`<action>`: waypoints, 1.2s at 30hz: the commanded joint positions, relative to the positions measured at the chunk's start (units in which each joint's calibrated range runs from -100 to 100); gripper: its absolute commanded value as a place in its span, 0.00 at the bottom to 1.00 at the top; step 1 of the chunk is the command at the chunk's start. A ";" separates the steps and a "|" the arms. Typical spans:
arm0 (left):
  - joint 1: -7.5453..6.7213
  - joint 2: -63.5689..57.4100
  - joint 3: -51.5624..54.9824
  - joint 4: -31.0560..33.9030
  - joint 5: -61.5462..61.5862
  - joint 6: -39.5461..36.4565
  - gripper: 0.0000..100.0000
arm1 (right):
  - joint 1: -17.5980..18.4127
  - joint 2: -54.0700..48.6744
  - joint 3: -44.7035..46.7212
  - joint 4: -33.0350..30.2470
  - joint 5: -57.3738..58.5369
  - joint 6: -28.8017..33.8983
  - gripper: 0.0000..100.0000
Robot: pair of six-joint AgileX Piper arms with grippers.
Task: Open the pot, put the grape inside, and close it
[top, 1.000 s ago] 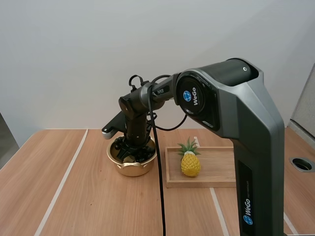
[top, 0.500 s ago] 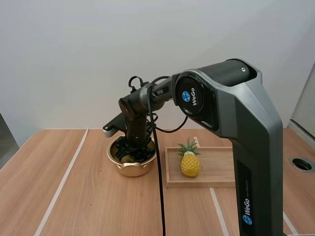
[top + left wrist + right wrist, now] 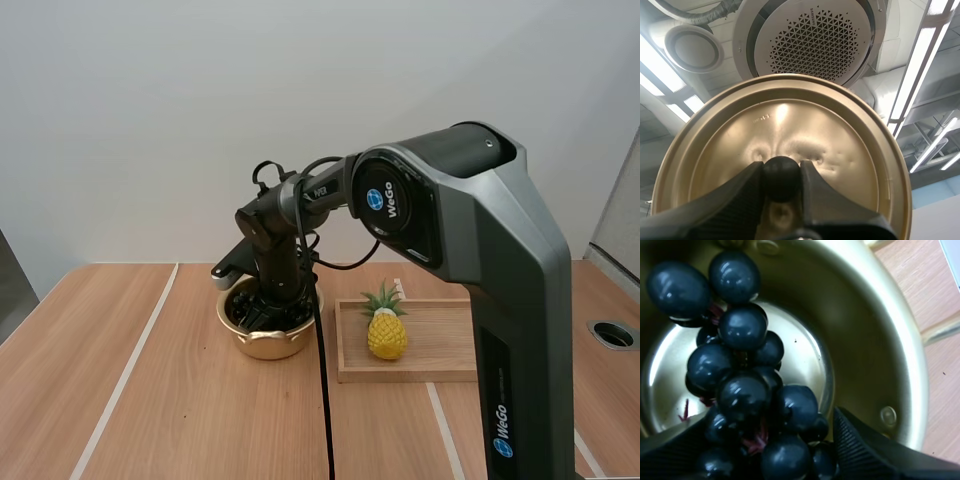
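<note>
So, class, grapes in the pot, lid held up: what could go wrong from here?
The bunch of grapes rests inside the pot between the open fingers of the right end effector; berries may snag on the fingers and lift out. The left end effector pinches only the knob of the lid, which could tilt or slip.

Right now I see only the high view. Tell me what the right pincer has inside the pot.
Observer: The right pincer is open around a bunch of dark grapes, which rests inside the gold pot.
Operator: Say whether the fingers are off the bunch.
Observer: Yes. Its fingers stand open on both sides of the bunch.
Operator: Report the lid.
Observer: The left pincer grips the lid by its black knob.
</note>
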 commanded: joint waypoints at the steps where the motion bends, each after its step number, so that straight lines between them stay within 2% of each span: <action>1: -0.11 0.37 0.19 -0.01 0.11 -0.03 0.00 | -0.07 -0.56 0.59 -2.47 5.56 0.41 1.00; 9: -0.11 0.37 0.19 -0.01 0.11 -0.03 0.00 | -0.07 -6.08 0.59 -2.97 0.36 0.41 1.00; 19: -0.11 0.37 0.19 -0.01 0.29 -0.03 0.00 | -0.07 -18.69 0.59 -2.85 -7.81 1.57 1.00; 28: -0.11 0.37 0.19 -0.01 2.56 -0.03 0.00 | -0.24 -30.12 0.59 -3.66 -9.20 4.12 1.00; 36: -0.11 1.04 0.19 0.12 5.57 -0.03 0.00 | -3.96 -38.79 0.59 -9.65 -9.20 9.40 1.00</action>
